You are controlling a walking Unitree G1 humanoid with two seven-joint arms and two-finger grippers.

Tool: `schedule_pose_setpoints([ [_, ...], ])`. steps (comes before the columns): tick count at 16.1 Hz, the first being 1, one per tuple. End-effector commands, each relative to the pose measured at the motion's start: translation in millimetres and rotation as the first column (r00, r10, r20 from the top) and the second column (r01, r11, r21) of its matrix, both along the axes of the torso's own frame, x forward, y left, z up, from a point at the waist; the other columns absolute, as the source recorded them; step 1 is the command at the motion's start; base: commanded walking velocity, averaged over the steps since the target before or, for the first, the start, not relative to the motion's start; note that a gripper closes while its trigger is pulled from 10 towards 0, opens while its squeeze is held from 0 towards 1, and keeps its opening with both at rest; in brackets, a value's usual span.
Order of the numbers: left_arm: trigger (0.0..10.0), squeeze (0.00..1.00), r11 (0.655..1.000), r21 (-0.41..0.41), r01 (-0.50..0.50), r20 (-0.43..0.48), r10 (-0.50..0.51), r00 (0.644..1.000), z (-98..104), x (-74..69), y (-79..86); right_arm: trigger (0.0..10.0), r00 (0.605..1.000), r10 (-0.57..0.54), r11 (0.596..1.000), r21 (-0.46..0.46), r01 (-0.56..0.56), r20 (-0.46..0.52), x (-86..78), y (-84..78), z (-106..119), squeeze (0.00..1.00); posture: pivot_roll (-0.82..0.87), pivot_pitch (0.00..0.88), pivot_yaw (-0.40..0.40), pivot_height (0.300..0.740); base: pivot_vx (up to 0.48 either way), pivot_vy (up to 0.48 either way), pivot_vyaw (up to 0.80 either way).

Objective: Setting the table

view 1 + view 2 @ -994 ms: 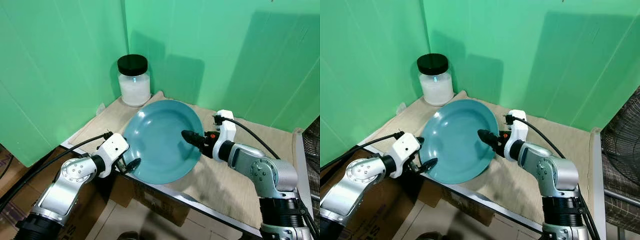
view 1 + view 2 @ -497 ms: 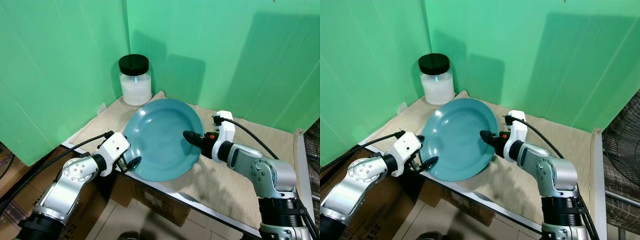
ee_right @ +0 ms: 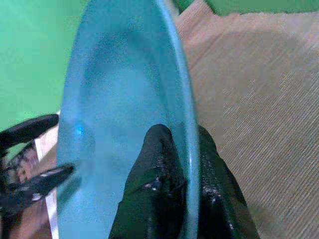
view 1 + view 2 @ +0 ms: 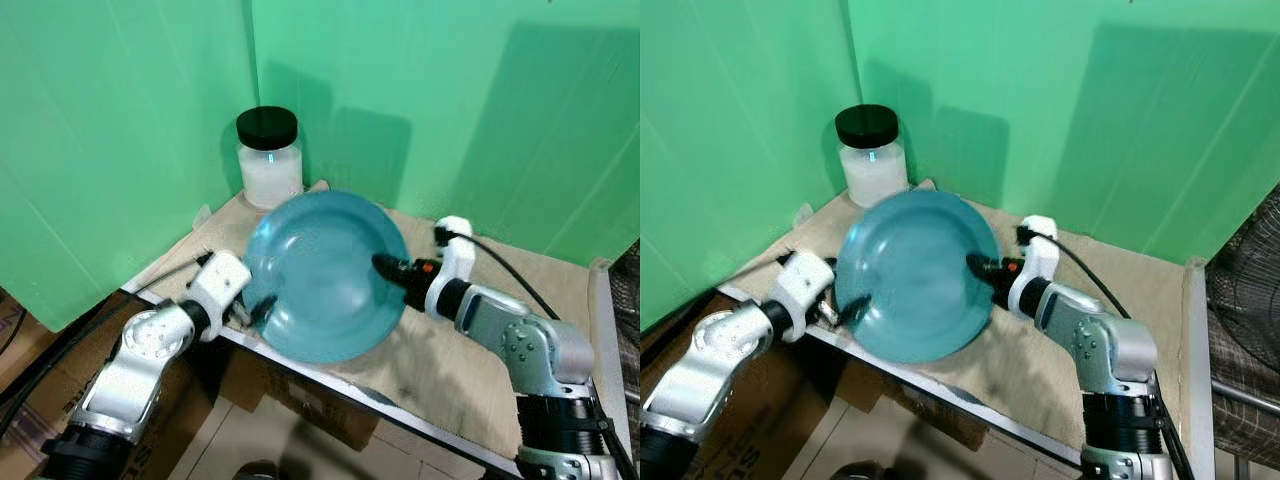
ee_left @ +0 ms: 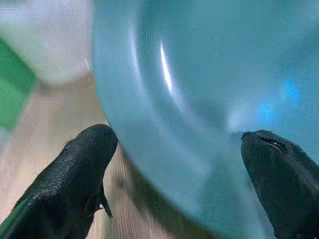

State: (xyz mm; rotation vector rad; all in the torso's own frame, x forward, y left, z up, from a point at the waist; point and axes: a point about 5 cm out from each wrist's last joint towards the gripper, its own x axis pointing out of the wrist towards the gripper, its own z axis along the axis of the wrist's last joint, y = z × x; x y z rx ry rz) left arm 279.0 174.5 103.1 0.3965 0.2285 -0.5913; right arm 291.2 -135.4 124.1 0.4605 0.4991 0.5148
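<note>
A teal plate (image 4: 325, 275) hangs tilted above the front of the cloth-covered table (image 4: 480, 370), blurred by motion. My right gripper (image 4: 385, 265) is shut on the plate's right rim; in the right wrist view its fingers (image 3: 157, 159) pinch the rim of the plate (image 3: 114, 109) from both sides. My left gripper (image 4: 255, 305) is at the plate's lower left rim and stands open. In the left wrist view its two fingers (image 5: 75, 174) are wide apart, with the edge of the plate (image 5: 199, 74) between them.
A glass jar (image 4: 269, 155) with a black lid and white contents stands at the table's back left corner. Green screens close in the back and left. A wire fan guard (image 4: 1245, 300) stands at the right. The table's front edge runs under the plate.
The plate has tipped up to face the camera more and has risen off the table. My left gripper has moved slightly back and to the left at the plate's left rim.
</note>
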Motion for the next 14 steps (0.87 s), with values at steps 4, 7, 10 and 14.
schedule_pose_setpoints([
  [4, 10.0, 0.00, 0.988, -0.151, -0.018, 0.210, 0.050, 0.976, 61.1, -4.7, -4.9, 0.0, 0.971, -0.147, 0.987, 0.096, 0.130, 0.191, -9.2, -19.8, 42.5, 0.00, 0.14, 0.000, 0.005, 0.740, 0.000, 0.000, 0.00],
  [7, 10.0, 0.00, 0.981, -0.182, -0.064, 0.256, 0.110, 0.960, 89.1, -16.7, -9.2, 10.0, 0.904, -0.181, 0.982, 0.117, 0.146, 0.386, -30.0, -17.1, 74.8, 0.00, 0.13, 0.000, 0.023, 0.740, 0.000, 0.000, 0.00],
  [10, 10.0, 0.00, 0.976, -0.170, -0.139, 0.269, 0.181, 0.946, 83.1, -15.3, -10.6, 10.0, 0.855, -0.194, 0.981, 0.072, 0.182, 0.482, -45.9, 0.7, 86.3, 0.00, 0.11, 0.000, 0.032, 0.740, 0.000, 0.000, -0.45],
  [14, 10.0, 0.00, 0.968, -0.161, -0.192, 0.240, 0.227, 0.944, 79.7, -17.4, -19.6, 10.0, 0.799, -0.296, 0.939, 0.005, 0.345, 0.524, -48.8, -7.6, 77.1, 0.00, 0.11, 0.000, 0.033, 0.740, 0.000, 0.000, -0.79],
])
